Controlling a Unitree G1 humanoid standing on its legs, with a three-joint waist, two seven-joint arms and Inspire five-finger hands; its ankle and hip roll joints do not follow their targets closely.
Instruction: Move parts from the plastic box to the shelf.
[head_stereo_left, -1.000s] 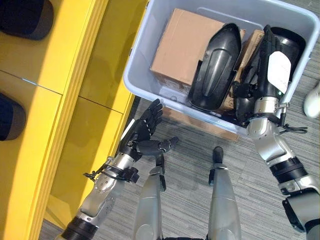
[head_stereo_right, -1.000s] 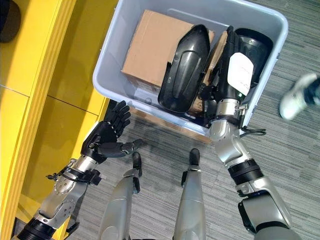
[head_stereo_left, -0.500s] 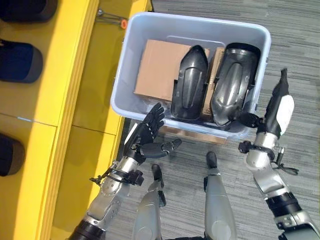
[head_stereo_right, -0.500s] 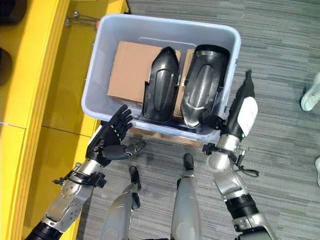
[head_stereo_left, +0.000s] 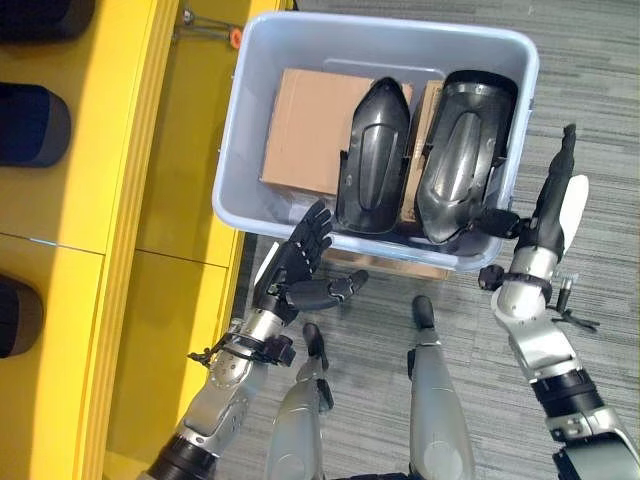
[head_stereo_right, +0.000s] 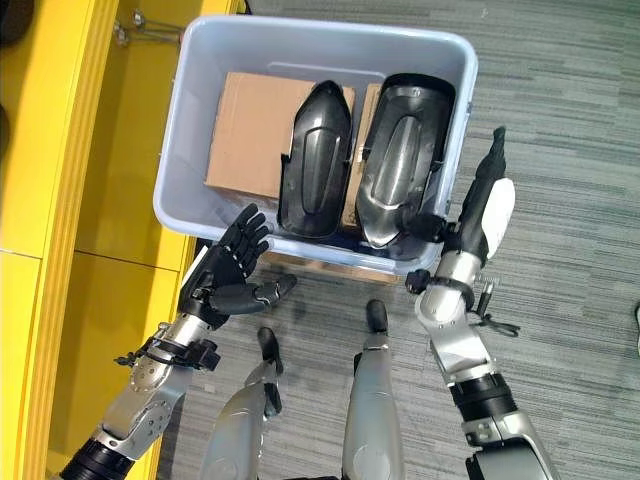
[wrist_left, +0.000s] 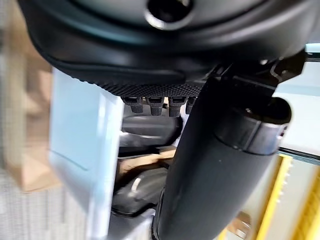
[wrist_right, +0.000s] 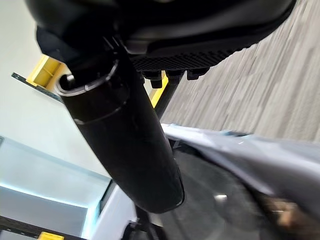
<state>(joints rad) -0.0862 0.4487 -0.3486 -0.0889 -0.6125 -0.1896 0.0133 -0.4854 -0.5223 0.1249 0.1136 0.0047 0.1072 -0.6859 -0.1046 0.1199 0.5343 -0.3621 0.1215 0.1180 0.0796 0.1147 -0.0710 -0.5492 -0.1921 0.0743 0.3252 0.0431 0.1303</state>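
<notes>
Sitting on cardboard box, pale plastic box (head_stereo_left: 250, 150) holds two black moulded parts (head_stereo_left: 372, 155) side by side, cardboard carton (head_stereo_left: 305, 140) left of them. Left robot hand (head_stereo_left: 295, 270) hovers just outside box's near wall, fingers spread wide, holding nothing. Right robot hand (head_stereo_left: 552, 205) beside box's right near corner, fingers straight, empty. Yellow shelf (head_stereo_left: 120, 200) stands left of box.

two black parts (head_stereo_left: 372, 155), cardboard boxes (head_stereo_left: 305, 142)
</notes>
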